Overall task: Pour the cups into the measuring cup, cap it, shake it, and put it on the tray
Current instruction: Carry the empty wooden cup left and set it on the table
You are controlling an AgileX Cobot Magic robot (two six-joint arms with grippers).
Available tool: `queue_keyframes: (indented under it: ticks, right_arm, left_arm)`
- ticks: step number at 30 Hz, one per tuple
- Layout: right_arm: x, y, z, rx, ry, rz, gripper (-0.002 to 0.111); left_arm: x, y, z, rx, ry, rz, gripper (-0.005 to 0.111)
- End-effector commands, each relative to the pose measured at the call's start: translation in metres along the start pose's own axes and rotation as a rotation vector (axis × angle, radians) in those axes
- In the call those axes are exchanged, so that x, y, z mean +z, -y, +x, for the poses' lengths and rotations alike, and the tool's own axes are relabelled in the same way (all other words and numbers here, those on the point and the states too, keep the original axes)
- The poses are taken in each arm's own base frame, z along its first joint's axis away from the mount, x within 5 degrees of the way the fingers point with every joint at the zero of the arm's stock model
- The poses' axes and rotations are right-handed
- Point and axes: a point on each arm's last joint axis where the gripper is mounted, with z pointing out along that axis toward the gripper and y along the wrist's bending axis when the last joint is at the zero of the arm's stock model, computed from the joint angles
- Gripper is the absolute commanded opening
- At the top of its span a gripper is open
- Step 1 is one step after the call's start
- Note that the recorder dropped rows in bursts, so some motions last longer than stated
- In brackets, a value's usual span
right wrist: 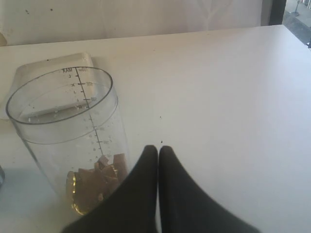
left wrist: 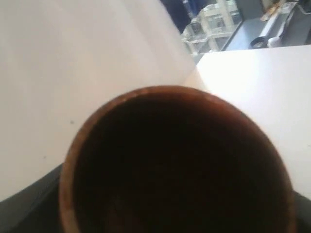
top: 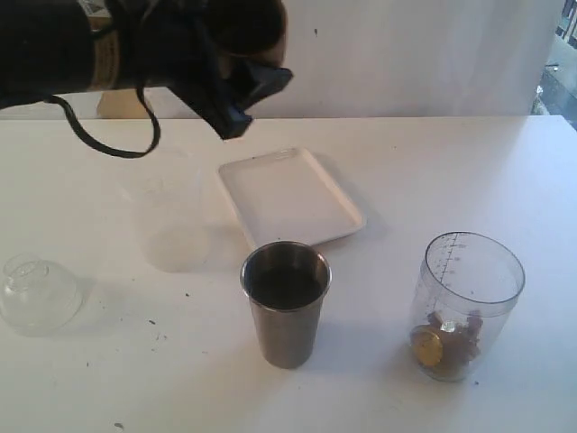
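The brown wooden cup (left wrist: 177, 165) fills the left wrist view, its dark mouth facing the camera. My left gripper (top: 230, 77) is shut on it, high above the table's back left; in the exterior view the cup (top: 248, 23) is only a dark rounded shape. The steel tumbler (top: 285, 302) stands upright at front centre. At front right is the clear measuring cup (top: 469, 302), uncapped, holding brown pieces and something golden at its bottom. My right gripper (right wrist: 159, 148) is shut and empty, right beside the measuring cup (right wrist: 68, 131). The white tray (top: 288, 194) lies behind the tumbler.
A frosted plastic tub (top: 171, 221) stands left of the tray. A clear domed lid (top: 36, 293) rests near the table's left edge. The left arm's black cable (top: 113, 144) loops down above the tub.
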Motion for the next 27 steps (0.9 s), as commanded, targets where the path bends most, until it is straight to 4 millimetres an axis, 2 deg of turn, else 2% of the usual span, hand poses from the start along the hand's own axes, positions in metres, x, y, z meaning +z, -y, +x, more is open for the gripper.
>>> queue_keyframes:
  ticks: [1, 4, 5, 9, 11, 14, 15, 16, 17, 20, 22, 27]
  right_arm:
    - [0.0, 0.0, 0.001, -0.001, 0.002, -0.004, 0.0]
    - [0.0, 0.0, 0.001, -0.001, 0.002, -0.004, 0.0]
    - [0.0, 0.0, 0.001, -0.001, 0.002, -0.004, 0.0]
    - [0.0, 0.0, 0.001, -0.001, 0.002, -0.004, 0.0]
    - [0.0, 0.0, 0.001, -0.001, 0.002, -0.004, 0.0]
    - [0.0, 0.0, 0.001, -0.001, 0.002, -0.004, 0.0]
    - [0.0, 0.0, 0.001, -0.001, 0.002, -0.004, 0.0]
    - [0.0, 0.0, 0.001, -0.001, 0.002, -0.004, 0.0]
    - [0.0, 0.0, 0.001, -0.001, 0.002, -0.004, 0.0]
    - [0.0, 0.0, 0.001, -0.001, 0.002, -0.004, 0.0]
    - [0.0, 0.0, 0.001, -0.001, 0.002, -0.004, 0.0]
    - [0.0, 0.0, 0.001, -0.001, 0.002, -0.004, 0.0]
  left_arm:
    - [-0.018, -0.043, 0.02, -0.099, -0.041, -0.149, 0.0]
    - [-0.031, -0.068, 0.033, -0.141, -0.071, -0.235, 0.0]
    - [-0.042, -0.087, 0.046, -0.164, -0.101, -0.303, 0.0]
    - [-0.069, -0.127, 0.078, -0.309, -0.124, -0.457, 0.0]
    - [-0.082, -0.147, 0.1, -0.403, -0.116, -0.518, 0.0]
    - [-0.091, -0.166, 0.14, -0.544, -0.107, -0.538, 0.0]
    - [-0.09, -0.17, 0.166, -0.613, -0.121, -0.515, 0.0]
    - [-0.087, -0.17, 0.18, -0.636, -0.139, -0.492, 0.0]
    - [-0.076, -0.166, 0.204, -0.67, -0.18, -0.458, 0.0]
    - [-0.055, -0.154, 0.242, -0.745, -0.209, -0.369, 0.0]
    - [-0.042, -0.143, 0.275, -0.828, -0.252, -0.336, 0.0]
    - [-0.033, -0.129, 0.309, -0.879, -0.332, -0.308, 0.0]
